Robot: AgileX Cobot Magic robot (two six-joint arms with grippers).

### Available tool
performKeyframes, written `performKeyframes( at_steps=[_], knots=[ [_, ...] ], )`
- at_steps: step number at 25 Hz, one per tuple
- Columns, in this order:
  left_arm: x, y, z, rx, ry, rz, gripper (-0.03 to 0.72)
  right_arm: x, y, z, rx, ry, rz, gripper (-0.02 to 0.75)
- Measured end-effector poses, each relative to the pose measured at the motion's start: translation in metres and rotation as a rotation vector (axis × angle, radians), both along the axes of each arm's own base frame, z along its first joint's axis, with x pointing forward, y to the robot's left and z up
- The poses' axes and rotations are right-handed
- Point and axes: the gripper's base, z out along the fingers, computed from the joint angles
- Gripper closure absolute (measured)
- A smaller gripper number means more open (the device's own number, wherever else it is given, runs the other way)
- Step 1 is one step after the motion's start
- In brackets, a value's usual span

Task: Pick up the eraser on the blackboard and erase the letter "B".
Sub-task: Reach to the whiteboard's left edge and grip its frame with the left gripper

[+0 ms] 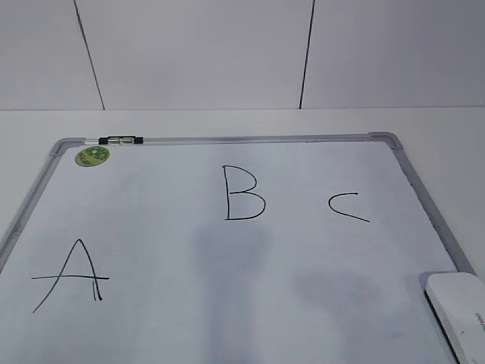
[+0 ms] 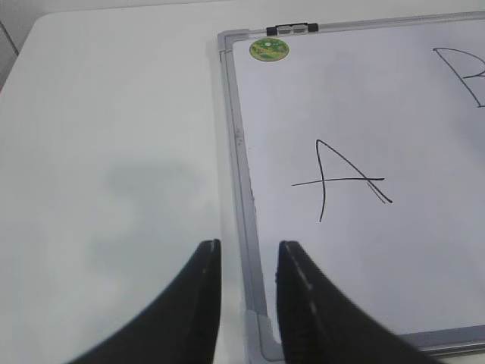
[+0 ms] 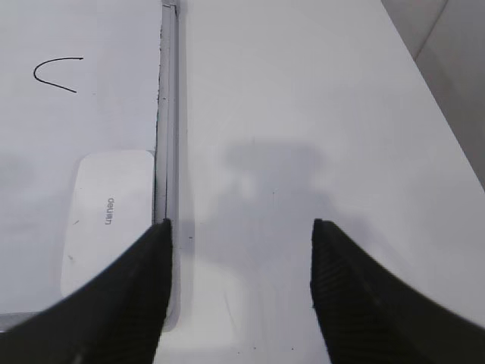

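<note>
The blackboard (image 1: 250, 303) is a white board with a grey frame lying flat on the table. The letter "B" (image 1: 242, 193) is drawn in black at its middle. The white eraser (image 1: 458, 307) lies on the board's near right corner; it also shows in the right wrist view (image 3: 106, 216). My right gripper (image 3: 241, 227) is open and empty, above the bare table just right of the board's frame, with the eraser to its left. My left gripper (image 2: 248, 250) is open and empty, held well above the table. Neither gripper shows in the exterior view.
A black "A" (image 1: 72, 274) is at the board's near left and a "C" (image 1: 348, 206) at its right. A green round sticker (image 1: 92, 156) and a small black-and-clear marker (image 1: 120, 140) sit at the far left corner. White table (image 3: 303, 114) surrounds the board.
</note>
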Motion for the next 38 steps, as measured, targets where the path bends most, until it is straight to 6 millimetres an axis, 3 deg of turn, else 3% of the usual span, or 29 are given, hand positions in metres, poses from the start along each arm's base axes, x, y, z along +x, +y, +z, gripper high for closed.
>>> performKeyframes(
  at_steps=[25,38],
  knots=[
    [0.000,-0.001,0.000,-0.010,-0.002,-0.007,0.487,-0.001,0.000,0.002,0.002,-0.005,0.001,0.297],
    [0.003,-0.007,0.002,-0.077,-0.004,-0.049,0.486,0.043,0.004,0.011,0.084,0.253,-0.008,0.297]
  ],
)
